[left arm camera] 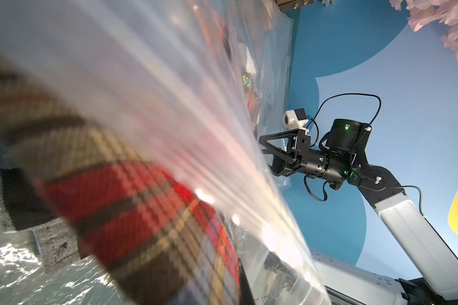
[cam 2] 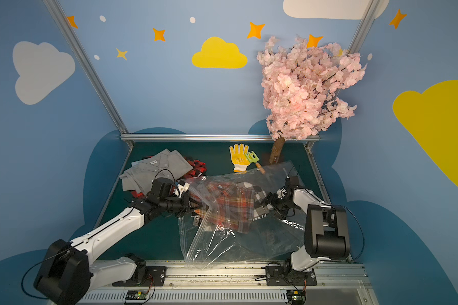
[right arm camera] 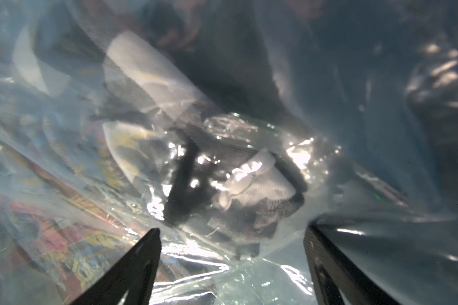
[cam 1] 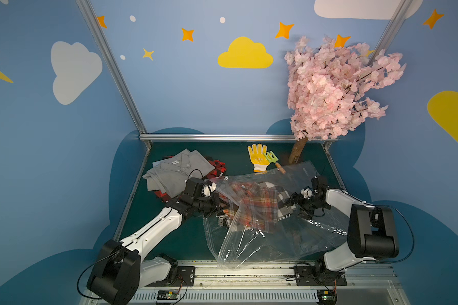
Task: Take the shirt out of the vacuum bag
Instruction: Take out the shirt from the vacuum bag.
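Observation:
The clear crinkly vacuum bag [cam 1: 262, 243] [cam 2: 222, 243] lies across the middle and right of the green table, and its near end hangs over the front rail. Inside it is a red and tan plaid shirt [cam 1: 249, 204] [cam 2: 228, 208], blurred and close in the left wrist view [left arm camera: 132, 206]. My left gripper [cam 1: 220, 206] [cam 2: 193, 204] [left arm camera: 245, 280] reaches into the bag's left end and is shut on the shirt. My right gripper [cam 1: 286, 204] [cam 2: 266, 204] [right arm camera: 232, 237] is open against the bag's right side. Bag film is between its fingers [right arm camera: 143, 258].
A black and white checked garment [cam 1: 282, 203] also lies in the bag. Grey shirts [cam 1: 175, 171] are piled over red-black cloth [cam 1: 218, 167] at the back left. A yellow glove [cam 1: 258, 158], a green toy rake [cam 1: 273, 158] and a pink blossom tree [cam 1: 333, 89] stand at the back.

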Controlling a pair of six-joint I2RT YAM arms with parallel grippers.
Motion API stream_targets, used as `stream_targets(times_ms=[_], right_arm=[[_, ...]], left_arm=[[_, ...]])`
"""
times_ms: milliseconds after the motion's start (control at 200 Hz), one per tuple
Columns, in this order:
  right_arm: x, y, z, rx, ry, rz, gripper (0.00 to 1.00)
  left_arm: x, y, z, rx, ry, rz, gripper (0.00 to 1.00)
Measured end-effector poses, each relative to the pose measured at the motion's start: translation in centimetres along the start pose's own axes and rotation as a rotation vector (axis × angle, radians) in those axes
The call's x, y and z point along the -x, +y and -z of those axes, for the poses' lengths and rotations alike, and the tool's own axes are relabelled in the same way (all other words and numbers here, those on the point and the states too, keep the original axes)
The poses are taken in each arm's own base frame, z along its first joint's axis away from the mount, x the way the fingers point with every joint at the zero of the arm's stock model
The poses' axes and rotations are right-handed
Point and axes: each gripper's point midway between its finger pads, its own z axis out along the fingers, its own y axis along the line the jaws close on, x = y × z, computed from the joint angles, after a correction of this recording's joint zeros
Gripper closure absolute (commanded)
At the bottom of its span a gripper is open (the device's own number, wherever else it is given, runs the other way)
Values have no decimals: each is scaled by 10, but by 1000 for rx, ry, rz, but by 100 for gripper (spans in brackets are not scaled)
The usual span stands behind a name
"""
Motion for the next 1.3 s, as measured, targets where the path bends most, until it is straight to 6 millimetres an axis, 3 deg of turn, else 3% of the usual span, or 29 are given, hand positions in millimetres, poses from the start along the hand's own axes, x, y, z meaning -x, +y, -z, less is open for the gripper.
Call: stream_targets(times_ms=[55, 100, 255, 385, 611, 746, 971, 1301], right_arm=[[1, 1, 4, -4, -22, 11, 29], [1, 5, 12, 9, -52, 23, 42], [8, 46, 47, 114, -158, 126, 73], [9, 70, 43, 151, -130, 176, 92], [-8, 53, -13, 58, 43, 124, 100], [-13, 38, -35, -11, 91, 95, 100], [-10, 38, -36, -43, 81, 80, 100], [-8, 40, -37, -61, 91, 55, 100]], left_arm=[[-1, 4, 0, 5, 3, 9, 95], [-2, 7, -1, 10, 4, 14, 95], [-3, 14, -2, 17, 5, 24, 95], [-1, 14, -3, 10, 4, 21, 96], [0, 15, -4, 2, 10, 28, 96], [2, 15, -2, -7, 8, 31, 96], [0, 16, 11, 6, 1, 38, 96], [8, -24, 75, -7, -116, -35, 96]])
